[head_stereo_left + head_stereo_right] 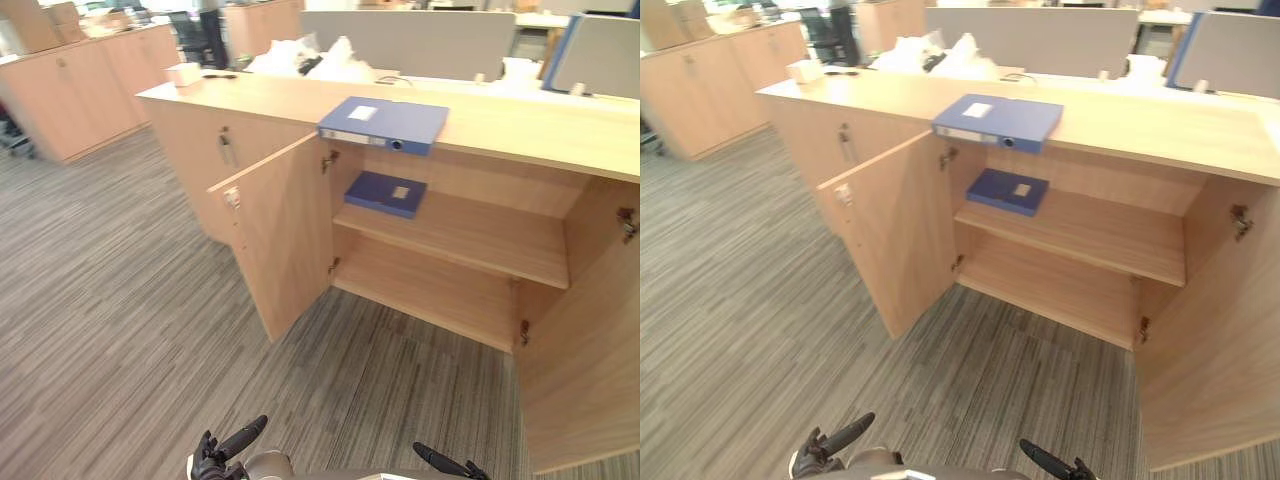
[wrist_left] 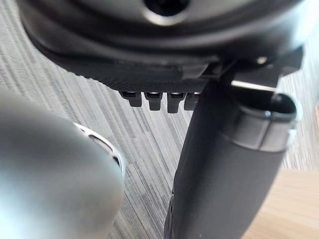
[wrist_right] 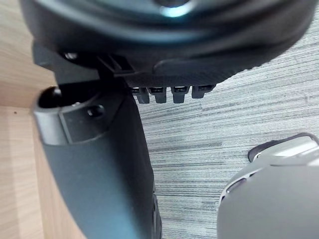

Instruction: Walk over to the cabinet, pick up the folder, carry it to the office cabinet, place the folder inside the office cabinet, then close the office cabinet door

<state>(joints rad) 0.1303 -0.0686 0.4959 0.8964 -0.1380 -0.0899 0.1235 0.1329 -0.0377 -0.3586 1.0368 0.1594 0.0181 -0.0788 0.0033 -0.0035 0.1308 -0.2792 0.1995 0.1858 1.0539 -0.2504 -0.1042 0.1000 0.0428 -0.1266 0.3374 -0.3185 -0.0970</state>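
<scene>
A blue folder (image 1: 385, 122) with a white label lies flat on top of the wooden office cabinet (image 1: 520, 125), its spine jutting over the front edge. A second, darker blue folder (image 1: 386, 193) lies on the middle shelf (image 1: 470, 235) inside. Both cabinet doors stand open: the left door (image 1: 275, 235) swings out toward me, and the right door (image 1: 585, 370) fills the near right. My left hand (image 1: 225, 450) and right hand (image 1: 450, 465) hang low at the bottom of the eye views, far from the cabinet. Both are open and hold nothing.
Striped grey carpet (image 1: 120, 330) lies between me and the cabinet. On the cabinet top are a small white box (image 1: 183, 73) and white bags (image 1: 310, 58). A grey partition (image 1: 410, 42) stands behind. More wooden cabinets (image 1: 80, 85) line the far left.
</scene>
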